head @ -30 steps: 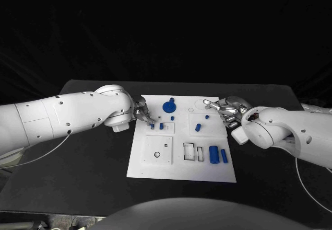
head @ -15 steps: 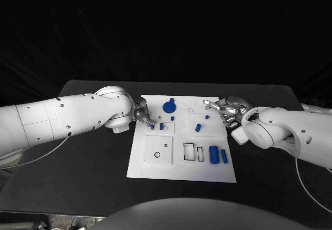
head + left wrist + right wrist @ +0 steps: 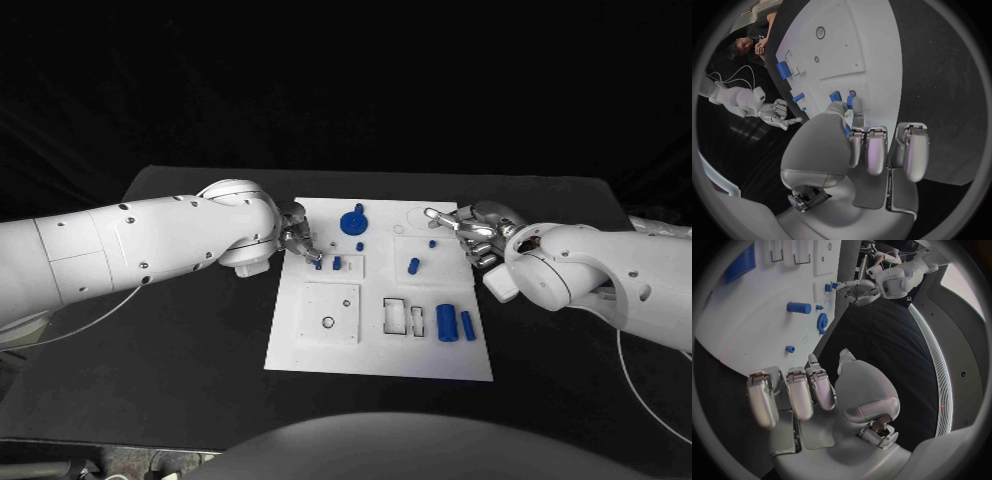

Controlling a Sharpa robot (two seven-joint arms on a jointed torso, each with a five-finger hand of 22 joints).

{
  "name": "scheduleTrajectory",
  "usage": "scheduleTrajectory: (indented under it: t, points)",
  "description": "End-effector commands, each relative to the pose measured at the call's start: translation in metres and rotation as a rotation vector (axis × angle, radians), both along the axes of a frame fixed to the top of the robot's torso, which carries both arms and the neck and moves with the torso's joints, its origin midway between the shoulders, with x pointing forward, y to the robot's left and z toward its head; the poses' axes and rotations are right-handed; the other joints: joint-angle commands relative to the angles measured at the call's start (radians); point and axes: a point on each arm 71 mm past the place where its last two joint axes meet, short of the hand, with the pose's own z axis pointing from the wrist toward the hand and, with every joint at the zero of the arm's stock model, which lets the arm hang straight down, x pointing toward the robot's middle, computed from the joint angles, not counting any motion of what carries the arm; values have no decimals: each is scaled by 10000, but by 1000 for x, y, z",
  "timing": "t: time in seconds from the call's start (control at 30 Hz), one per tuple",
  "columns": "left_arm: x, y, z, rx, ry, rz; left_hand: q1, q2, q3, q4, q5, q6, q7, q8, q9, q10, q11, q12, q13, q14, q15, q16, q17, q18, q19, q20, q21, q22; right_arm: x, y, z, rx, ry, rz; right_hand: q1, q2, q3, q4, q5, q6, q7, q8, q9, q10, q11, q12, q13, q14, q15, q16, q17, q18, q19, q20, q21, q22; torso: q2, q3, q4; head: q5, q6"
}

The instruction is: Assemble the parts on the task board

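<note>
White task board [image 3: 378, 345] at centre of black table [image 3: 188, 340], carrying blue parts: gear [image 3: 353, 221], cylinder [image 3: 446, 323], small pegs. Left hand [image 3: 299, 241] at board's left edge, fingertips pinching a small blue peg [image 3: 317, 264]. Right hand [image 3: 473, 229] at right edge (fingers curled, holding nothing).

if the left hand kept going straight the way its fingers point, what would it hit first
Most likely the small blue pegs standing on the task board. The left hand reaches in from the board's left edge, fingertips right beside them. The left wrist view shows the pegs just past the fingertips, though whether they already touch is unclear.
</note>
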Motion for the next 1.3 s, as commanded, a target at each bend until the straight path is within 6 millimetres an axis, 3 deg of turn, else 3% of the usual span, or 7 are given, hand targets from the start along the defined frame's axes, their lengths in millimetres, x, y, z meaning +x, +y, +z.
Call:
scheduleTrajectory:
  t: [0.03, 1.3]
  points:
    - [0, -1, 0, 66, -38, -70, 124, -8, 77, 4, -2, -23, -52, 67, 15, 1039, -86, 24, 2635, 1064, -25, 26, 2631, -75, 1053, 3, 24, 2634, 0, 1, 0, 28, -40, 132, -2, 80, -59, 2, 61, 38, 417, 44, 12, 1048, 105, -10, 2625, 1060, 65, 41, 2632, -67, 1030, 70, 45, 2629, 2, -4, -5, -5, -13]
    - [0, -3, -4, 328, 358, -353, 90, -17, 149, 42, -241, -120, -5, 52, 37, 1039, -44, 24, 2635, 1064, -31, 26, 2631, -75, 1053, -9, 24, 2634, 0, 3, 0, 47, -33, 157, 8, 98, -82, 3, 61, 32, 422, 52, 12, 1048, 108, -10, 2625, 1060, 67, 41, 2632, -67, 1030, 72, 45, 2629, 2, 2, -3, -21, -25]
